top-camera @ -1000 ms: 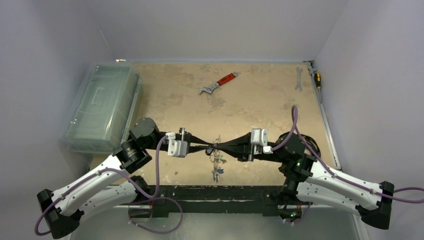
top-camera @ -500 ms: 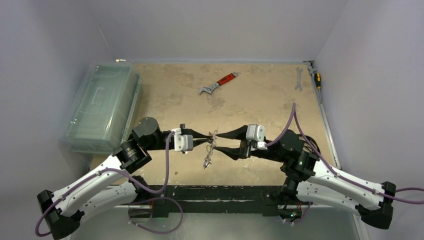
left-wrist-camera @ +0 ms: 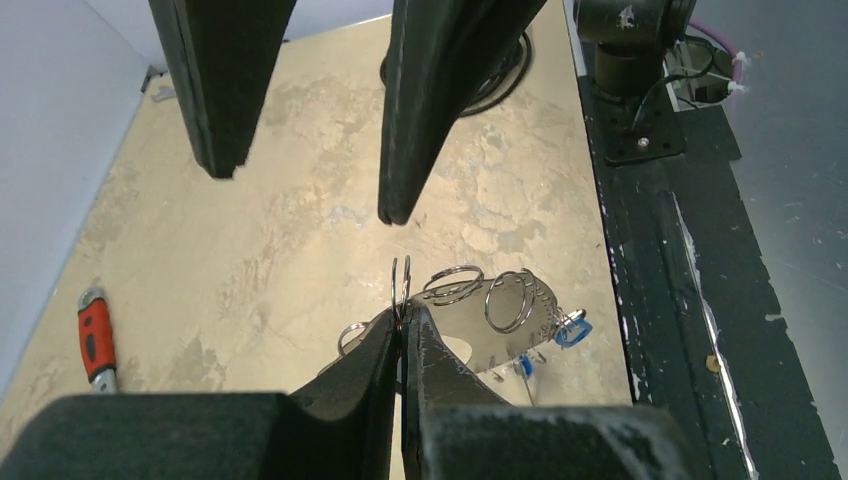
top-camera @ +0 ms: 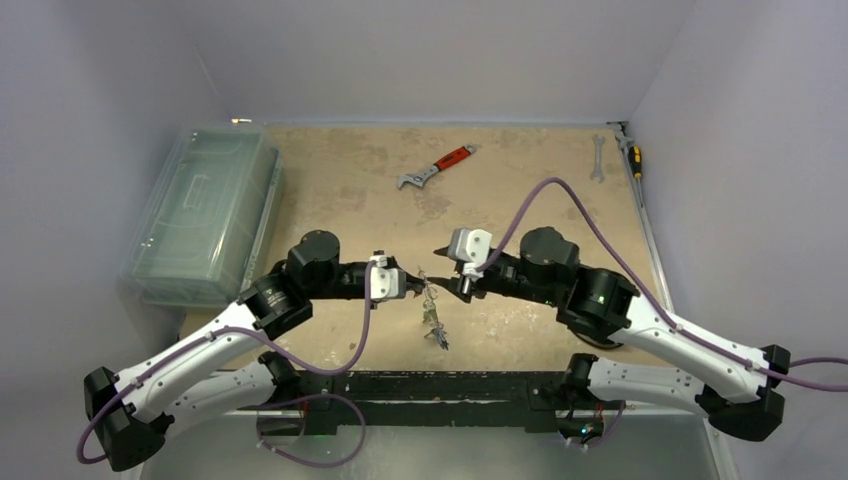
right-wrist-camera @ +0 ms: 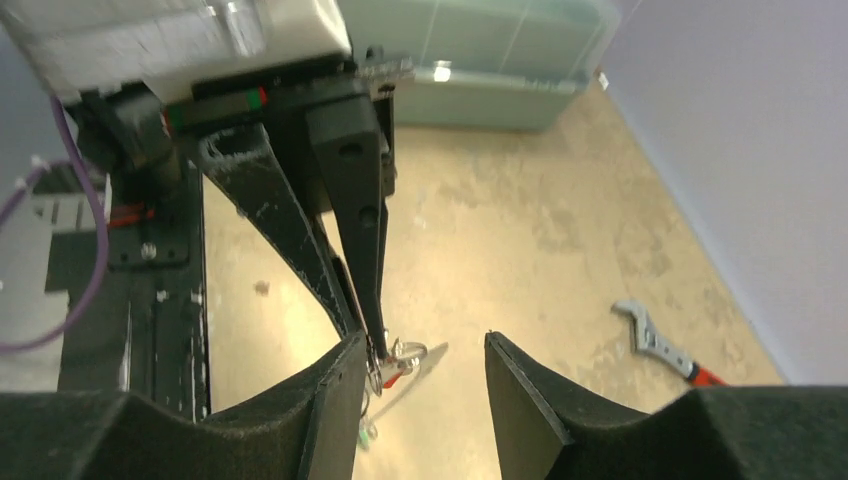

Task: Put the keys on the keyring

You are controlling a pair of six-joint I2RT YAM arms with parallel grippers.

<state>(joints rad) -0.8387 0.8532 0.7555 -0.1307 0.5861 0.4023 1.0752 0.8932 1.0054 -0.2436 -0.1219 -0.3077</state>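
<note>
A robotics laboratory test cell was shown, not a home or a shop. Two white-and-black jointed arms, the left arm (top-camera: 200,350) and the right arm (top-camera: 660,335), were seen bolted to a black mounting plate (top-camera: 440,385) at the near edge of a worn tan table (top-camera: 520,190). The table was closed in on three sides by plain pale walls (top-camera: 440,60). Purple cables (top-camera: 530,205) were looped along the arms. Hand tools were laid on the surface: a red-handled adjustable wrench (top-camera: 436,167), a plain spanner (top-camera: 597,158) and a screwdriver (top-camera: 632,155). A clear lidded plastic box (top-camera: 205,212) was set at the left edge.
</note>
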